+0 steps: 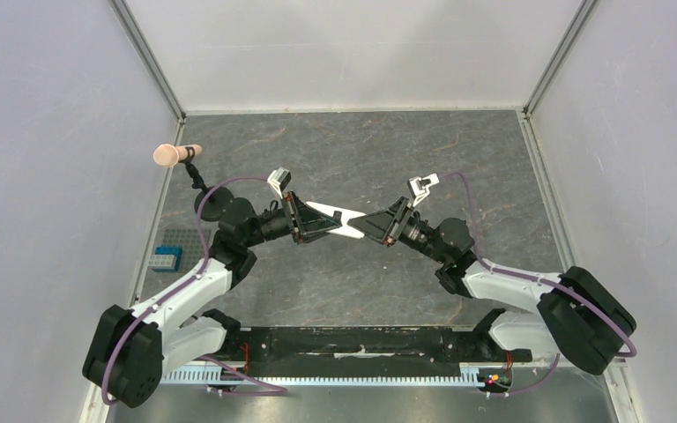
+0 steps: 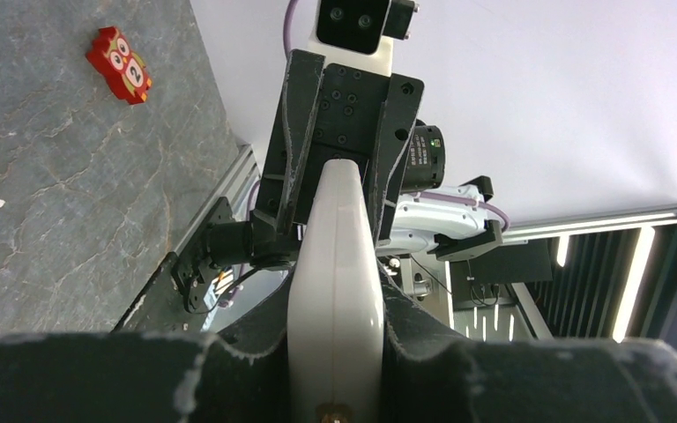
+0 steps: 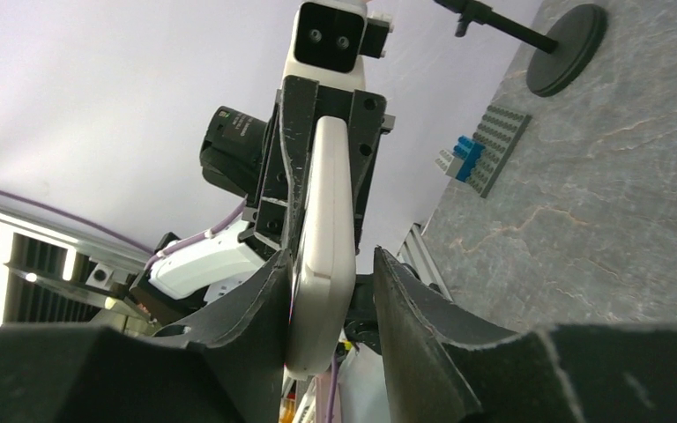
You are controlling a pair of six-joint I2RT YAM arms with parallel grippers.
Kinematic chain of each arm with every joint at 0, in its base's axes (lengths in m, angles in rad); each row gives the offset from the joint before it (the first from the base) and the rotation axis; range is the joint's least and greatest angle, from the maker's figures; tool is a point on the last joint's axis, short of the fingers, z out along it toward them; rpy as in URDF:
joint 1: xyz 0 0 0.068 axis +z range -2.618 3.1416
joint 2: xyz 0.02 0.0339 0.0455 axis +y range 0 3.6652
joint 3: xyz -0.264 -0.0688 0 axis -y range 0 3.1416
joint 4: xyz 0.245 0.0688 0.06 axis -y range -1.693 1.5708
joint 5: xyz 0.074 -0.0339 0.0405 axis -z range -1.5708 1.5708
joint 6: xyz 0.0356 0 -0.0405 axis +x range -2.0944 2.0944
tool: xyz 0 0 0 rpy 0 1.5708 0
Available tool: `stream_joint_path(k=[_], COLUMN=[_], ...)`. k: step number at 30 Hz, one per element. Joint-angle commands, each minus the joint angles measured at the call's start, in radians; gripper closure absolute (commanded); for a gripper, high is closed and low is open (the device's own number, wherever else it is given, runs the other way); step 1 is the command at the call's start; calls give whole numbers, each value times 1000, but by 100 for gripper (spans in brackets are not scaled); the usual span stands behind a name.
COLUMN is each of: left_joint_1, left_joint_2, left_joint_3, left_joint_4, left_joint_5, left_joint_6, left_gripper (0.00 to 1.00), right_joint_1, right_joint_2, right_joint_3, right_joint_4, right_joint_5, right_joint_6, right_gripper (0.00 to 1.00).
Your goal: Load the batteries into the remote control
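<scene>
Remote (image 1: 342,220) held aloft mid-table, clamped at the 9 o'clock end by left gripper (image 1: 319,220), right gripper part open around the 3 o'clock end — presumably steadied for loading; batteries nowhere in view.

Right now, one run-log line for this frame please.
remote control: held mid-air | left gripper: shut on it | right gripper: part open around it | batteries: unseen

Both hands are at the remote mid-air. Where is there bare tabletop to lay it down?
Bare tabletop lies beyond the left hand holding the remote control and the right hand open around it, and again between them and the arm bases. The left edge is crowded: microphone stand, grey brick plate.
</scene>
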Motion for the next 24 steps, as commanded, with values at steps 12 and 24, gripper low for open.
stream_joint_path(k=[12,24], left_joint_1=[-10,-5], left_joint_2=[-28,-42], left_joint_3=[23,37], left_joint_4=[218,55], left_joint_5=[131,100], left_joint_6=[-83,39], left_gripper=[98,98], right_joint_1=[17,5], right_joint_2=[117,57], right_joint_3=[89,112], right_joint_4=[70,45], right_joint_5=[-66,-91], right_joint_6=[9,-6], right_gripper=[67,31])
